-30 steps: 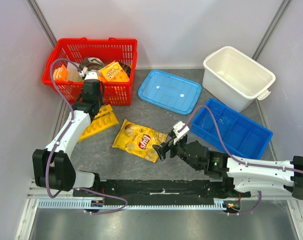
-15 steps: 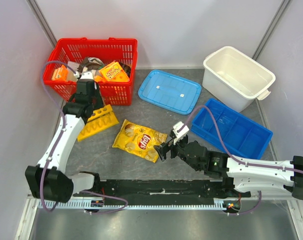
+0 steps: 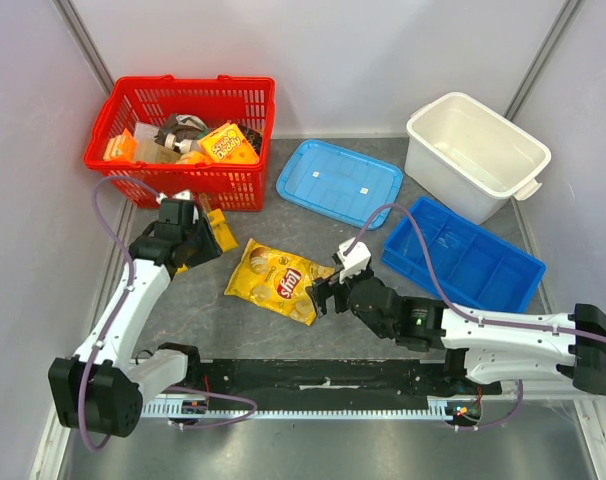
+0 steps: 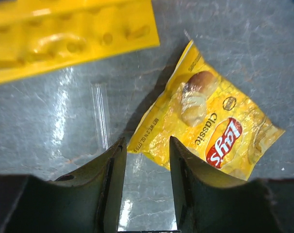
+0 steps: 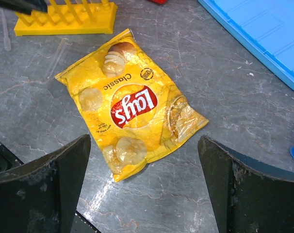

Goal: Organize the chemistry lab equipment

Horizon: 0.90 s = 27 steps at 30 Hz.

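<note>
Left gripper (image 4: 146, 145) released, jaws part-open and empty, over a clear test tube (image 4: 101, 114) lying on the bench (image 3: 283, 215) just beside the yellow rack (image 4: 64, 34), near the left edge. Right gripper (image 5: 143, 141) spread wide, empty, above the chip bag (image 5: 130, 104) mid-bench.

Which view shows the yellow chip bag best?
The right wrist view: the chip bag lies whole, large, label readable. The left wrist view hides part of its edge behind the left gripper; the top view shows it small.
</note>
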Tool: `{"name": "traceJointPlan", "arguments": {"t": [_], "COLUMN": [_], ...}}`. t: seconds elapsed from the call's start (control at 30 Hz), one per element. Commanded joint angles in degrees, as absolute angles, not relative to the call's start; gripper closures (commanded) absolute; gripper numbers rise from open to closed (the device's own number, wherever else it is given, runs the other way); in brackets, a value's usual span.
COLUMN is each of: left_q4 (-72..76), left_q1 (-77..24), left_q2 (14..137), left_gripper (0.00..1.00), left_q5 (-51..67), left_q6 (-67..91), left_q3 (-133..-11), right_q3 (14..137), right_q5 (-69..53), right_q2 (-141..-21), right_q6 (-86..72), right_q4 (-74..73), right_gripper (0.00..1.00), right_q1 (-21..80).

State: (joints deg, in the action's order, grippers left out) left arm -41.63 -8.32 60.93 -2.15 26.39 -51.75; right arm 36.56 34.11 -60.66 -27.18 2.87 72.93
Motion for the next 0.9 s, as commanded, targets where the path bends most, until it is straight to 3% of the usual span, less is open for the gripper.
{"name": "traceJointPlan", "arguments": {"t": [0.0,0.67,0.87], "left_q4": [-39.55,-32.35,-32.17], "left_q1": [-8.09,-8.17,-8.09], "left_q2": [62.31,72.07,76.02], "left_gripper": [0.54,0.5,0.54], "left_q5": [-1.3,-9.67,-9.49], "left_q6": [33.13,36.21,36.12], "left_q3": [-48.43,-41.04,-42.28], "right_q3": [39.9,38.14,38.14], "right_q5": [37.0,37.09,37.09], "right_q2": [-61.61,-59.94,-59.59], "right_q6": [-30.41,-30.5,-30.32], "right_q4": [0.09,0.09,0.09], "right_gripper": [0.02,0.02,0.02], "right_q1": [73.13,73.21,73.13]}}
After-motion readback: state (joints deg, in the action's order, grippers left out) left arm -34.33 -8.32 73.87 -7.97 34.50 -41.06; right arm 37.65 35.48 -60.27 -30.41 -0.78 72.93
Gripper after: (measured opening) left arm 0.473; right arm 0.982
